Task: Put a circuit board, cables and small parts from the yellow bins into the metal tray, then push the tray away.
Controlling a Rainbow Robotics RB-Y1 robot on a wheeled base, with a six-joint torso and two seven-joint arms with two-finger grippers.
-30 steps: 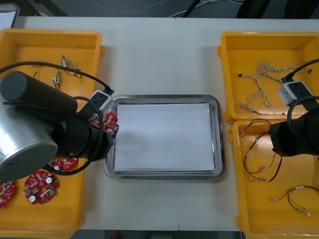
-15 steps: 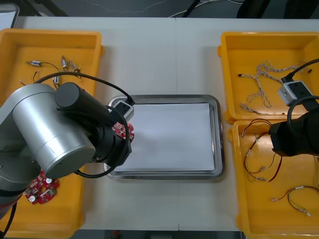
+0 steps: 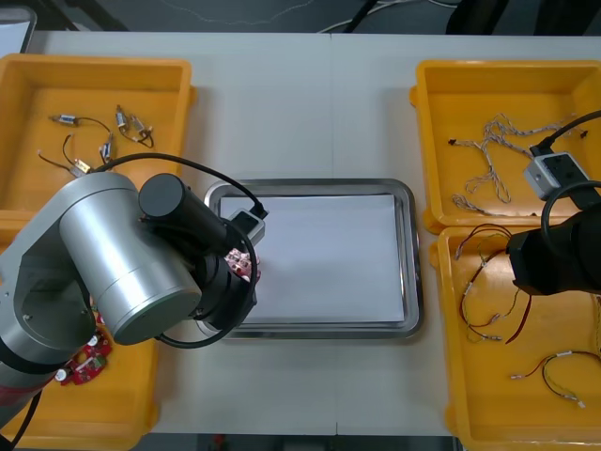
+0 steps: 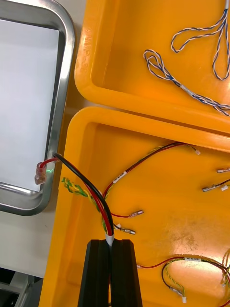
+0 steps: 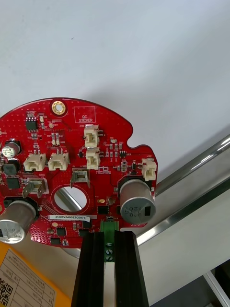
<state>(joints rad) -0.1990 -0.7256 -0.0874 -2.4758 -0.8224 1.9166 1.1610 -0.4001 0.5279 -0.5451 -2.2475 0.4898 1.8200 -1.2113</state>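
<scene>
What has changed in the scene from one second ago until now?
The left gripper, staying shut on the red circuit board, carried it from beside the left rim of the metal tray toward the robot's right, and it now hangs over the tray's white inside. The right gripper stayed over the near right yellow bin, shut on a cable. Tray and bins did not move.

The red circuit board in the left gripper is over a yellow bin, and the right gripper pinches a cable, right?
No. The left wrist view shows the circuit board in the left gripper over the metal tray instead. The right gripper does pinch a cable.
</scene>
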